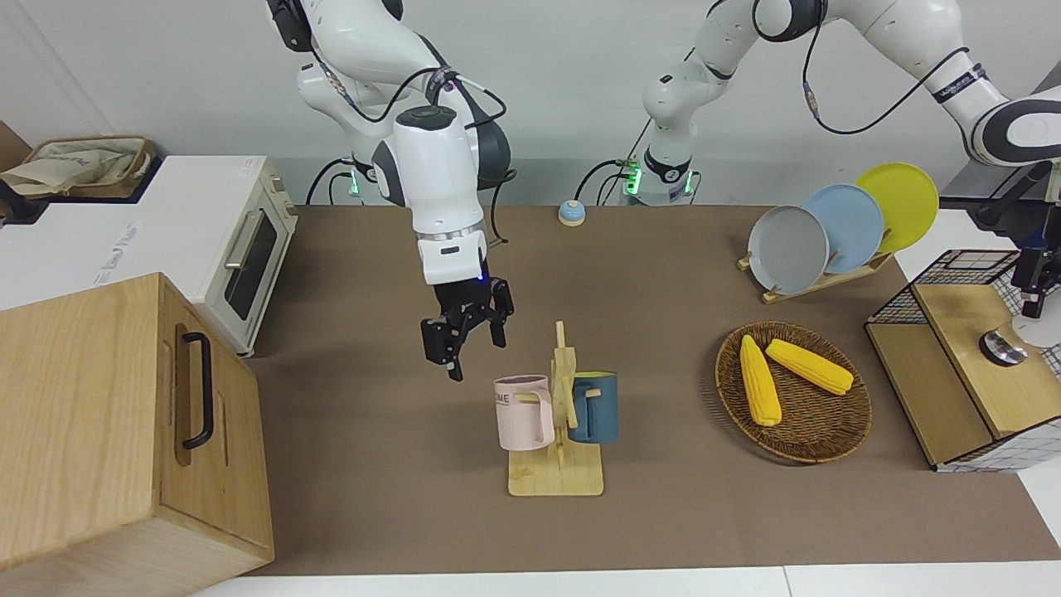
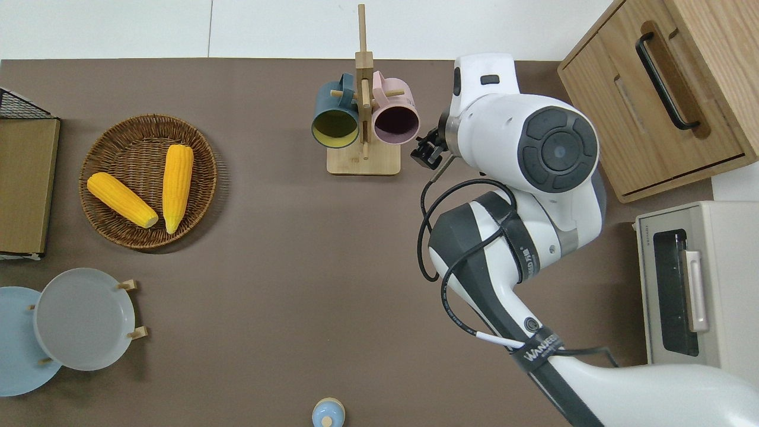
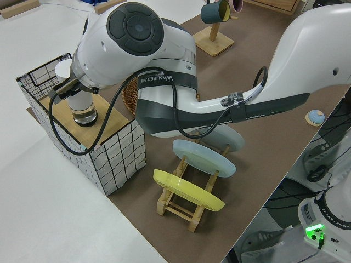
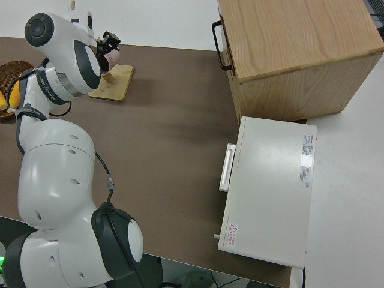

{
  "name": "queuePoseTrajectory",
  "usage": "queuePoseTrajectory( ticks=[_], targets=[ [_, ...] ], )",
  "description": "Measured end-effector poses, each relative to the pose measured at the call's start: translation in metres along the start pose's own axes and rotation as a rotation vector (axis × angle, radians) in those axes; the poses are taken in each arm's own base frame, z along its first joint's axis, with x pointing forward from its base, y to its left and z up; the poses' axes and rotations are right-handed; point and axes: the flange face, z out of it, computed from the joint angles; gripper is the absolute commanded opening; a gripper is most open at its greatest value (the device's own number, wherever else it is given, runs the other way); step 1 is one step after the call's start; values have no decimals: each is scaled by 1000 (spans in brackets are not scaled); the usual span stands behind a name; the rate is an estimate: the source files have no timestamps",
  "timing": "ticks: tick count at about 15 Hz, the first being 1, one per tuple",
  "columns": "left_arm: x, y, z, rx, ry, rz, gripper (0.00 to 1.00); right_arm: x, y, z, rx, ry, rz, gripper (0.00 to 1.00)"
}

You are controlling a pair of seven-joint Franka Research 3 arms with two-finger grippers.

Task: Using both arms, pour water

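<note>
1. Stage: early, as a judgement. Both mugs hanging on the rack [image 1: 555,477], nothing poured yet.
2. Right gripper [image 1: 474,352]: released and empty, jaws spread, over bare table just beside the pink mug [image 1: 524,410] on the side toward the right arm's end. Tilted toward the mug, probably to close on its wall or rim and lift it off the peg.
3. Pink mug: hung by its handle on a peg, mouth facing the robots in the overhead view. Blue mug [image 1: 595,406] hung the same way on the rack's opposite face, so out of this gripper's path.
4. Left gripper [image 1: 1036,286]: at the left arm's end of the table, over the wooden box [image 1: 966,332] in the wire basket [image 1: 961,265], close beside a mostly white vessel [image 1: 1001,347] standing there. Released; impossible to tell whether touching the vessel.
5. Vessel: upright, likely the water source, which would explain one arm at each item.
6. Risk: mug snagging on the peg unless raised before being drawn away.
</note>
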Motion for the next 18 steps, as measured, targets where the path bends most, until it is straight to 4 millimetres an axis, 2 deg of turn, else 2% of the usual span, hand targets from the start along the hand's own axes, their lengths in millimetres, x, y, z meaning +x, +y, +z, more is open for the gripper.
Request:
queuePoseTrajectory(
  ticks=[4, 8, 11, 15, 17, 18],
  targets=[
    [-7, -6, 11, 2, 15, 1, 989, 7, -3, 13, 4, 3, -12, 975],
    [-6, -4, 13, 1, 18, 4, 987, 8, -4, 22, 5, 1, -18, 960],
    [-6, -4, 14, 4, 20, 4, 985, 8, -4, 29, 3, 12, -2, 914],
    [-7, -4, 16, 4, 19, 4, 966, 7, -5, 39, 6, 19, 105, 835],
    [-8, -4, 17, 3, 18, 4, 804, 9, -3, 36, 1, 25, 131, 774],
    [-8, -4, 17, 3, 18, 4, 670, 10, -2, 35, -5, 26, 131, 759]
  ],
)
